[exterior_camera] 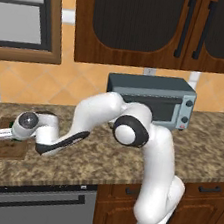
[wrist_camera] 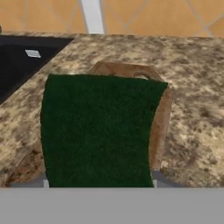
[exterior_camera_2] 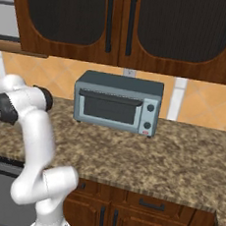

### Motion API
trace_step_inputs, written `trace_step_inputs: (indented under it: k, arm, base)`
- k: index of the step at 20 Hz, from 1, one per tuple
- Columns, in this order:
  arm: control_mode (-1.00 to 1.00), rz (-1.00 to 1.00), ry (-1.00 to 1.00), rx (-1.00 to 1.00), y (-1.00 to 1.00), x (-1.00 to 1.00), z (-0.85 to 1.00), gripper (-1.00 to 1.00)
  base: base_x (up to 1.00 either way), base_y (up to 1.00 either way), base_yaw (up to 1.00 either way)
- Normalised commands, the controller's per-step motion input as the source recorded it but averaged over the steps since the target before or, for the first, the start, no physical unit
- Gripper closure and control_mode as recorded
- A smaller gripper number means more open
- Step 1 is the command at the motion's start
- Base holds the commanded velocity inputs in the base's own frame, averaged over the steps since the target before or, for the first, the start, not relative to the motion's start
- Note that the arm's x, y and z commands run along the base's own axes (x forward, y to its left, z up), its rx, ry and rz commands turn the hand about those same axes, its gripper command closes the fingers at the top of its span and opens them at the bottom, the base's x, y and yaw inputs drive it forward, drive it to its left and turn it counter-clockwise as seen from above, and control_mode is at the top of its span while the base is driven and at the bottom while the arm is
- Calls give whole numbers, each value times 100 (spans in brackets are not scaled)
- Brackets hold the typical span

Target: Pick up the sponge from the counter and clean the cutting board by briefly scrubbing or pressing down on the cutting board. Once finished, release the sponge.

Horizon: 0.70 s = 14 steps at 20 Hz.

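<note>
1. Dark-green fibre takes up the middle of the hand view: the sponge sits right in front of the camera and hides most of the cutting board, of which a brown wooden end and one side edge show past it.
2. The gripper's finger tips are covered by the sponge in the hand view, so the jaws themselves are hard to make out there.
3. In the left base view the gripper is at the far left, low over the cutting board; a sliver of green sponge shows under the hand, but whether it touches the wood cannot be told.
4. The gripper is closed on the sponge, holding it over the board.
5. The right base view cuts the arm off at its left edge.
6. The surface is speckled brown-and-tan granite with a thick rounded front edge; the board lies near its left end.
7. Further right, a grey-blue toaster oven stands at the back of the surface, against the orange tiled wall.
8. Dark wooden cabinets hang above, and a wood-framed window is at the upper left.
9. Below the surface, a grey appliance front with a dark handle sits left of brown drawers.
</note>
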Motion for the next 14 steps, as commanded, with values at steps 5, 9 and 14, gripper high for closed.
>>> trace_step_inputs:
  k: [5,9,14]
  arm:
    - [-100,0,0,1,-55,-64,34,100]
    - [-100,0,0,2,-56,-56,53,100]
    - [-100,0,0,3,-66,-44,56,100]
  base:
    - [0,0,0]
    - [0,0,0]
    - [0,0,0]
